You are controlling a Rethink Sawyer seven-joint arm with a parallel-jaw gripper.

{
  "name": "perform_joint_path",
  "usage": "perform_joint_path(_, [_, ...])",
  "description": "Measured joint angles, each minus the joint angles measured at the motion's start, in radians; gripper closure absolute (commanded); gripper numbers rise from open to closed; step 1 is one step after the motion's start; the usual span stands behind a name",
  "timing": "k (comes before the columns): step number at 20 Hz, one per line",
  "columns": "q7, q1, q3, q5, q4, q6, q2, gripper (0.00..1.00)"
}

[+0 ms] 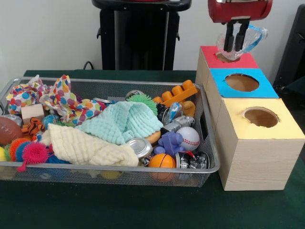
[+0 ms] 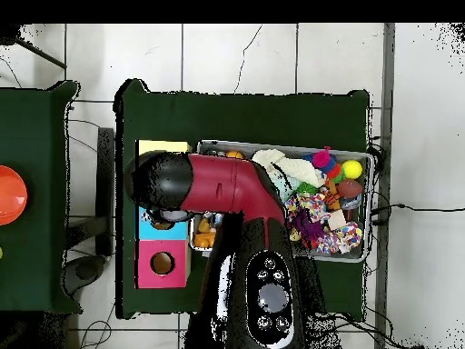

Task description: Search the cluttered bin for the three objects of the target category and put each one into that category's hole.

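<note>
My gripper (image 1: 236, 42) hangs at the top right, shut on the wall of a clear bottle (image 1: 248, 40) with a blue label. The bottle hovers above the blue-topped box, partly hiding the round hole (image 1: 227, 58) of the red-topped box (image 1: 248, 61). The blue-topped box (image 1: 267, 88) and a yellow-topped box (image 1: 286, 130), each with an open hole, stand in line nearer the front. In the overhead view the red arm (image 2: 227, 191) covers the gripper and part of the boxes; the red box (image 2: 162, 264) shows beside it.
The wire bin (image 1: 209, 143) left of the boxes is full: mint cloth (image 1: 121, 121), cream cloth (image 1: 86, 148), baseball (image 1: 189, 138), small basketball (image 1: 162, 161), tin can (image 1: 139, 147), orange brick (image 1: 176, 93), football (image 1: 8, 130), dotted cloth (image 1: 66, 102).
</note>
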Motion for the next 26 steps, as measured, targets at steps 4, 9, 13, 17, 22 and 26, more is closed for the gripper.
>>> perform_joint_path(4, [0.0,0.005,-0.003,0.011,0.004,-0.011,0.001,1.0])
perform_joint_path(9, [0.0,0.007,-0.009,0.021,0.016,-0.06,0.002,1.0])
perform_joint_path(13, [0.0,0.009,-0.018,0.026,0.041,-0.12,0.006,1.0])
perform_joint_path(17, [0.0,0.018,-0.025,0.033,0.061,-0.167,0.021,1.0])
perform_joint_path(22, [0.0,0.038,-0.03,0.053,0.073,-0.213,0.048,1.0])
perform_joint_path(26, [0.001,0.054,-0.03,0.082,0.089,-0.219,0.055,1.0])
